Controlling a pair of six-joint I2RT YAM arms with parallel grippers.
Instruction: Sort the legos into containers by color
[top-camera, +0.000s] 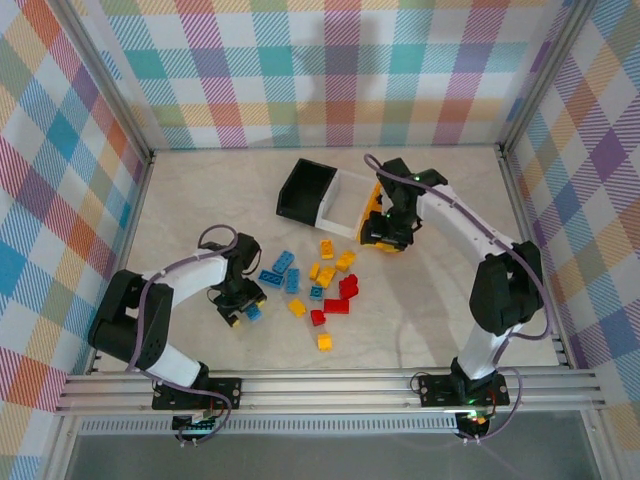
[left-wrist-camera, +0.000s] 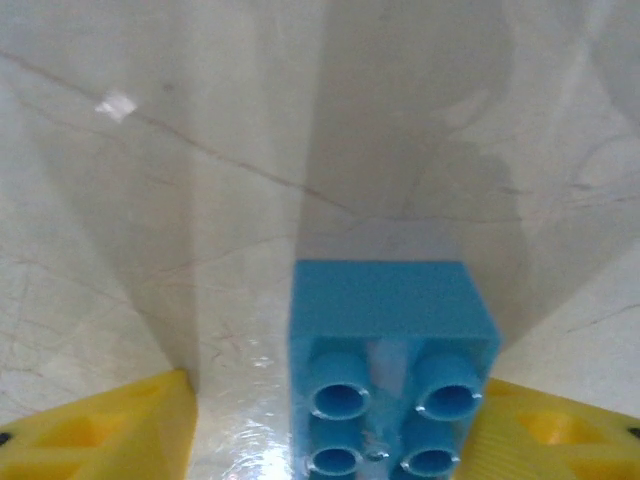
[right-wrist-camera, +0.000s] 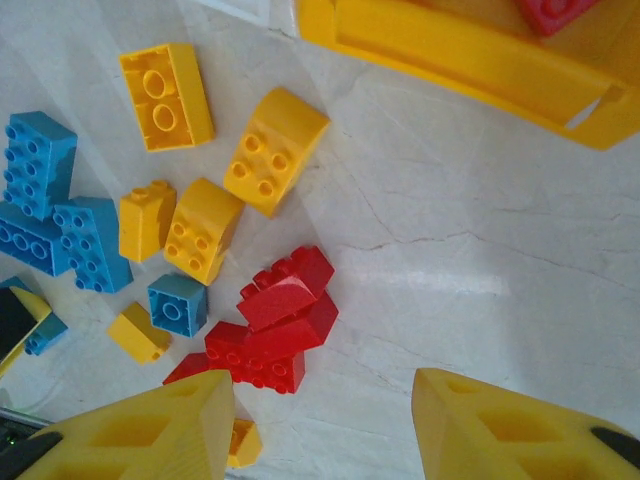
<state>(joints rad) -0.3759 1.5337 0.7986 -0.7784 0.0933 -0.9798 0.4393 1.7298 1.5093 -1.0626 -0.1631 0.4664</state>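
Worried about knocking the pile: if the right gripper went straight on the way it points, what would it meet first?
Most likely bare table, seen between the fingers of the right gripper. The red legos lie close beside one finger and could be clipped. Depth is unclear.

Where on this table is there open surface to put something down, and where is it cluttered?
Open: the table between the legos and the right arm; the far-left corner beside the black bin; the far-right corner past the yellow-orange bin. Crowded: the centre, where the legos scatter up to the left fingers.
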